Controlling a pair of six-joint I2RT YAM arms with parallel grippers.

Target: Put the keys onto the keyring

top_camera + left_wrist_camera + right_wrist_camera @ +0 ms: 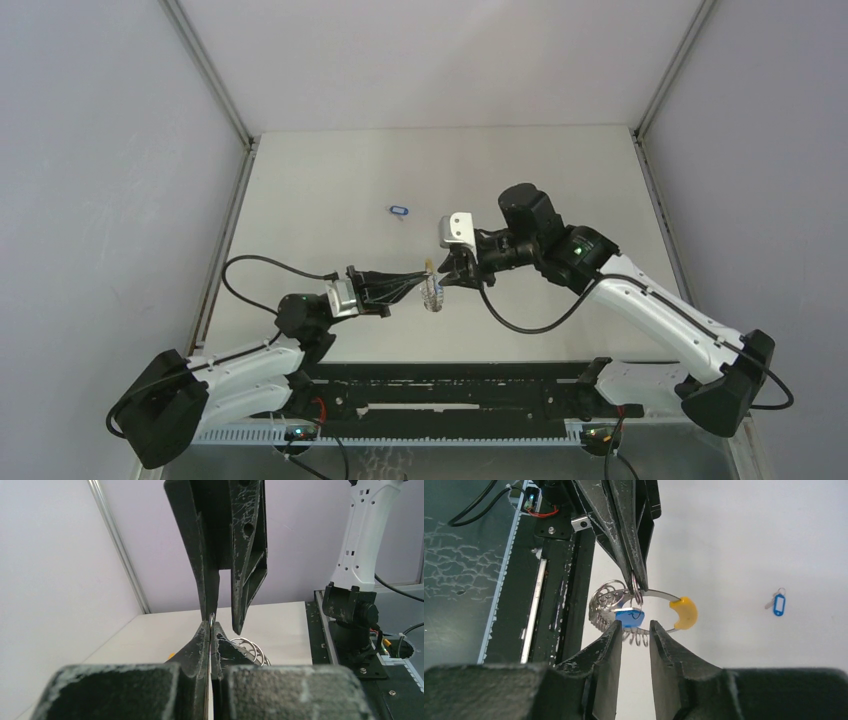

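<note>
Keyring (599, 607) hangs pinched in the left gripper (636, 582) over the middle of the bench (749, 540), nearer its near edge than its far one. The jaws are shut tight on the thin silver band. From overhead the loop reads as a narrow oval. Its long axis runs from the near edge toward the far edge, with the yellow arc (685, 612) at the far end. A crowd of small split rings (247, 647) bunches along the near part of the loop. One blue-tagged key (628, 618) sits inside the loop's outline, right under the left gripper's tips, its tag lying roughly level. Whether its own little ring is already threaded onto the band cannot be told. The right gripper (635, 624) faces the left one from the opposite side. Its jaws are parted with the blue tag between them, and a gap shows on one side of the tag. The second key (400, 211) lies flat on the bench, apart from both arms, toward the far edge and left of centre. Its tag's long axis runs roughly parallel to the far edge.
</note>
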